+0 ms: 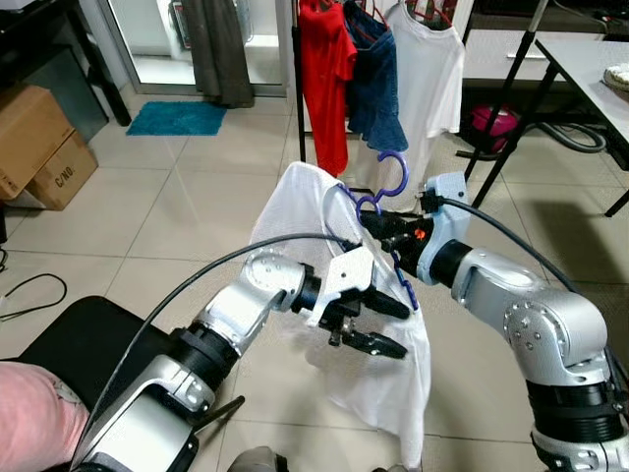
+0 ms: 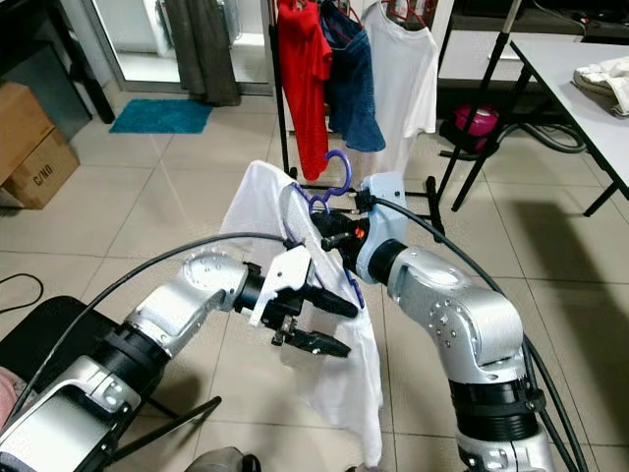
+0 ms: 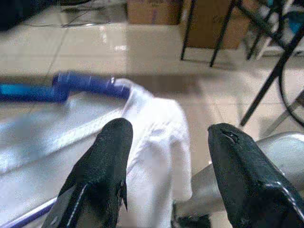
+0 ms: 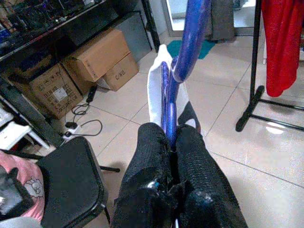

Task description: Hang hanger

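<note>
While the clothes rack stands ahead, the white shirt hangs between the arms on the purple hanger, pinched by the right gripper. Left gripper hovers spread beside the cloth; judging by this, fitting the shirt onto the hanger is in hand, and next the left gripper must pull the shirt over the hanger's free end

The hanger is smooth, glossy blue plastic. The shirt on it is thin white cloth, a little creased. Both arms are brushed silver metal. The right pincer has matt black, textured fingers. The floor is shiny pale tile.
</note>
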Controlling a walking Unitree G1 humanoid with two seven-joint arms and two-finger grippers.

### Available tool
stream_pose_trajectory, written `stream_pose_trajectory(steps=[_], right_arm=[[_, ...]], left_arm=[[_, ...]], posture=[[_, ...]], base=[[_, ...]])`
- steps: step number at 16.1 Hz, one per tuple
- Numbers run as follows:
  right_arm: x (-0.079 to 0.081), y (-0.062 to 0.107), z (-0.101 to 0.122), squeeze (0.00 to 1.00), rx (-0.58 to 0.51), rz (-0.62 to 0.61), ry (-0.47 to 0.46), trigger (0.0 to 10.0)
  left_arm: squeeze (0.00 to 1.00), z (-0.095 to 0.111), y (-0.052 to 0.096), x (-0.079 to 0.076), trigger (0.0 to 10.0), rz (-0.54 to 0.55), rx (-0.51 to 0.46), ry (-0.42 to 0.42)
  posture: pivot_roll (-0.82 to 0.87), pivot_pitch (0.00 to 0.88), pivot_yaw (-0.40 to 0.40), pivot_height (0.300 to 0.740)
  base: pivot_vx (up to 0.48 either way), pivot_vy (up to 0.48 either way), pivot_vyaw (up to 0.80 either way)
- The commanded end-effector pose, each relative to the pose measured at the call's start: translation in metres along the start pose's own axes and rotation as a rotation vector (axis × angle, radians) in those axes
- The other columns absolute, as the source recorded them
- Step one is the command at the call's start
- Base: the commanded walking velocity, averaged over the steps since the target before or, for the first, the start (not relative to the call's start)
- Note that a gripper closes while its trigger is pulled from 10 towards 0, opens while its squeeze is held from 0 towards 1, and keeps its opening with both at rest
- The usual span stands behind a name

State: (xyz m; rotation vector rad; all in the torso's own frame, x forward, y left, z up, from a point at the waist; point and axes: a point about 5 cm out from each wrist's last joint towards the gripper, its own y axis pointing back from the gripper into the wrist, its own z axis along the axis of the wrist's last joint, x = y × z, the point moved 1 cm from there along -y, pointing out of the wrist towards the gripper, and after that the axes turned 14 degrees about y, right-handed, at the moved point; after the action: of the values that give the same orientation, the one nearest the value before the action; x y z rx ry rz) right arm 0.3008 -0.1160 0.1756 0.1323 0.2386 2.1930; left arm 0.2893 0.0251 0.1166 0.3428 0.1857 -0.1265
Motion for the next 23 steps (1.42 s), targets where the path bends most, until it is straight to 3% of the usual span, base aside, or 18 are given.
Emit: stream_pose_trajectory(steps=[1, 2, 3, 4, 5, 6, 7, 11, 12, 13, 14, 23], right_arm=[[0.004, -0.001, 0.013, 0.00, -0.036, 0.018, 0.024, 10.0], [0.005, -0.001, 0.015, 0.00, -0.043, 0.027, 0.029, 10.0], [0.005, -0.001, 0.016, 0.00, -0.044, 0.028, 0.030, 10.0], [0.005, -0.001, 0.017, 0.00, -0.045, 0.027, 0.032, 10.0], [0.005, -0.001, 0.017, 0.00, -0.047, 0.027, 0.030, 10.0], [0.005, 0.000, 0.018, 0.00, -0.049, 0.029, 0.029, 10.0], [0.005, 0.000, 0.018, 0.00, -0.049, 0.033, 0.030, 10.0], [0.007, -0.001, 0.018, 0.00, -0.047, 0.043, 0.031, 10.0], [0.007, -0.001, 0.018, 0.00, -0.048, 0.046, 0.031, 10.0], [0.007, -0.001, 0.018, 0.00, -0.049, 0.047, 0.030, 10.0], [0.007, -0.001, 0.019, 0.00, -0.049, 0.048, 0.031, 10.0], [0.007, -0.004, 0.015, 0.00, -0.036, 0.051, 0.028, 10.0]], left_arm=[[0.00, 0.003, 0.000, 0.003, 8.3, 0.027, 0.001, -0.031], [0.00, 0.001, -0.002, 0.005, 5.1, 0.047, 0.002, -0.047], [0.00, 0.001, -0.002, 0.007, 4.7, 0.062, 0.002, -0.060], [0.00, 0.002, -0.002, 0.009, 4.9, 0.085, -0.016, -0.072], [0.00, 0.004, -0.003, 0.011, 8.0, 0.103, -0.030, -0.086], [0.00, 0.005, -0.003, 0.013, 8.6, 0.121, -0.042, -0.101], [0.00, 0.006, -0.004, 0.014, 10.0, 0.134, -0.055, -0.110], [0.00, 0.008, -0.005, 0.018, 10.0, 0.161, -0.054, -0.134], [0.00, 0.004, -0.006, 0.018, 6.5, 0.152, -0.039, -0.125], [0.00, 0.003, -0.007, 0.018, 4.2, 0.150, -0.038, -0.124], [0.00, 0.003, -0.009, 0.016, 0.0, 0.129, -0.048, -0.111], [0.00, 0.004, -0.012, 0.012, 0.0, 0.088, -0.086, -0.086]], posture=[[0.02, 0.047, 0.064, 0.740], [0.01, 0.047, 0.065, 0.740], [0.01, 0.045, 0.067, 0.740], [0.01, 0.045, 0.068, 0.740], [0.01, 0.045, 0.068, 0.740], [0.01, 0.045, 0.069, 0.740], [0.01, 0.045, 0.069, 0.740], [0.01, 0.045, 0.068, 0.740], [0.01, 0.044, 0.070, 0.740], [0.00, 0.043, 0.069, 0.740], [0.00, 0.042, 0.069, 0.740], [0.01, 0.036, 0.060, 0.740]], base=[[0.000, 0.000, 0.00], [0.000, 0.000, 0.00], [0.000, 0.000, 0.00], [0.000, 0.000, 0.00], [0.000, 0.000, 0.00], [0.000, 0.000, 0.00], [0.000, 0.000, 0.00], [0.000, 0.000, 0.00], [0.000, 0.000, 0.00], [0.000, 0.000, 0.00], [0.000, 0.000, 0.00], [0.000, 0.000, 0.00]])
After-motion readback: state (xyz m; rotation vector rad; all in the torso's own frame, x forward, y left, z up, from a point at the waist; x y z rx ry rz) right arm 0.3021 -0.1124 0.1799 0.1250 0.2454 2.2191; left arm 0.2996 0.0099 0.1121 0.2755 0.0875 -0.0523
